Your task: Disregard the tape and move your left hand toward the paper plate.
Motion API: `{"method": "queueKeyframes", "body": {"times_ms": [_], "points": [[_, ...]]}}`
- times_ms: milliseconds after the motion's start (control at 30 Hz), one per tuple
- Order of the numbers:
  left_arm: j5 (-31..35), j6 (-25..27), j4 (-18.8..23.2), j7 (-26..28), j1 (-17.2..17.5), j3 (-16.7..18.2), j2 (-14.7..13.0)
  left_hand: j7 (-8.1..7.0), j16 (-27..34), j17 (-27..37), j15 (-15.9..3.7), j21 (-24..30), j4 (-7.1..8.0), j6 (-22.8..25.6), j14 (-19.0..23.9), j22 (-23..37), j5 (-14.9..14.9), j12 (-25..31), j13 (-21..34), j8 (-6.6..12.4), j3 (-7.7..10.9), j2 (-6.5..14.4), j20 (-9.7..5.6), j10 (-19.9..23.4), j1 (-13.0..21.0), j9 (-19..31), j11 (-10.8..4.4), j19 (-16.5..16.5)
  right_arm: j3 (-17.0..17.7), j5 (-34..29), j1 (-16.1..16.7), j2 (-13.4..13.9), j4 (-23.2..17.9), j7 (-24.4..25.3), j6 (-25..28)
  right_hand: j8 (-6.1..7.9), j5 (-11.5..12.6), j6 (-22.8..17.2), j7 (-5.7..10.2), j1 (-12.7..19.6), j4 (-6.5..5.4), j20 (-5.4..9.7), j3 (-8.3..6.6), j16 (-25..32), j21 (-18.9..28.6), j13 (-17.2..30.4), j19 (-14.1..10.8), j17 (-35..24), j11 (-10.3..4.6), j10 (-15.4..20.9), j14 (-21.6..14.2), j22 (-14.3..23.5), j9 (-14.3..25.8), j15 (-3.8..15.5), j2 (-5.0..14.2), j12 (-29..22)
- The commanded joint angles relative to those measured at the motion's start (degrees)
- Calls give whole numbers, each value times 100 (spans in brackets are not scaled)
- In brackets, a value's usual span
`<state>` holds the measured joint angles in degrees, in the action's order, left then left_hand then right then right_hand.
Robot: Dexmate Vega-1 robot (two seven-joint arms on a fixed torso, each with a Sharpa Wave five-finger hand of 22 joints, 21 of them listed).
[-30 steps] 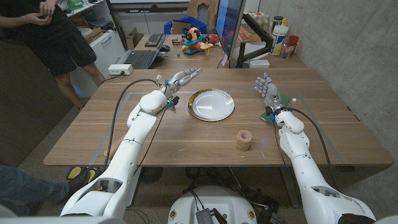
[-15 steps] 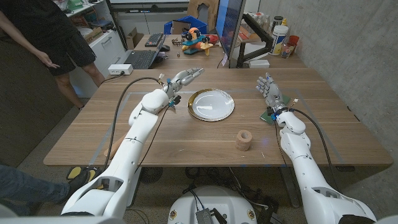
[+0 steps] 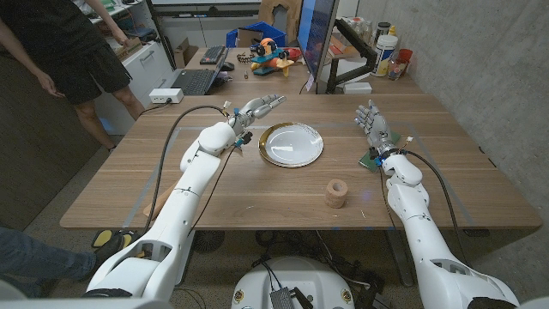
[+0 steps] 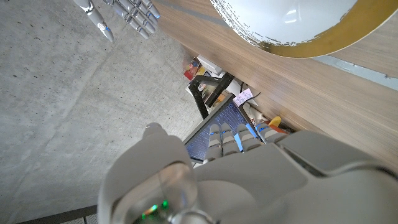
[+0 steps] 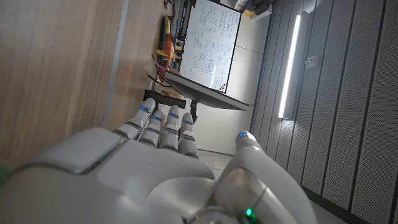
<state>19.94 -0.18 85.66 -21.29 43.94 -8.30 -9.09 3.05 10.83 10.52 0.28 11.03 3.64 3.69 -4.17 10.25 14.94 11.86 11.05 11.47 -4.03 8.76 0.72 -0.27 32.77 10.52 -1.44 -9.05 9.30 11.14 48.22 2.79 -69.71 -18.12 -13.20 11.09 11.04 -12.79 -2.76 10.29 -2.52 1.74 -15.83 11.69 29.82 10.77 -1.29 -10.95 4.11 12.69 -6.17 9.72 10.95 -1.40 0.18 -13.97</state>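
Observation:
A white paper plate (image 3: 292,143) with a gold rim lies on the wooden table (image 3: 257,189) at mid-depth; its rim also shows in the left wrist view (image 4: 311,37). My left hand (image 3: 256,106) hovers just past the plate's far-left edge, fingers straight and apart, holding nothing. The roll of tape (image 3: 336,193) stands in front of the plate, nearer the front edge. My right hand (image 3: 371,121) stands at the right of the plate, fingers up and spread, empty; its fingers (image 4: 134,12) show in the left wrist view.
A person in dark clothes (image 3: 60,51) stands at the back left. Beyond the table's far edge are a laptop (image 3: 190,81), a monitor (image 3: 319,43), a colourful toy (image 3: 273,53) and bottles (image 3: 390,47). A small green item (image 3: 371,159) lies by my right wrist.
My left hand has crept slightly right along the plate's far edge. The right hand has drifted a little right. The person behind has shifted pose.

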Motion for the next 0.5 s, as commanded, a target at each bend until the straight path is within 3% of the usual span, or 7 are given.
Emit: {"method": "queueKeyframes", "body": {"times_ms": [33,500], "points": [[94,0,-19,-53,-37,-68,-20,-22,3,16,19,25,0,-7,-46,26,-4,-7,10,-2,0,4,-10,-8,62,33,-27,-60,15,18,-4,-16,15,8,-31,37,40,-46,10,33,-8,58,24,-19,-18,19,-39,2,5,49,-64,25,6,18,43,5],[301,50,42,-53,-38,-189,-67,-25,-2,16,12,24,0,-11,-62,26,-14,-12,11,-3,9,4,-10,-24,73,34,-22,-79,20,32,-12,-7,8,-17,-31,36,40,-46,7,30,-2,50,35,-20,-56,20,-54,2,-12,50,-72,26,6,11,46,13]]}}
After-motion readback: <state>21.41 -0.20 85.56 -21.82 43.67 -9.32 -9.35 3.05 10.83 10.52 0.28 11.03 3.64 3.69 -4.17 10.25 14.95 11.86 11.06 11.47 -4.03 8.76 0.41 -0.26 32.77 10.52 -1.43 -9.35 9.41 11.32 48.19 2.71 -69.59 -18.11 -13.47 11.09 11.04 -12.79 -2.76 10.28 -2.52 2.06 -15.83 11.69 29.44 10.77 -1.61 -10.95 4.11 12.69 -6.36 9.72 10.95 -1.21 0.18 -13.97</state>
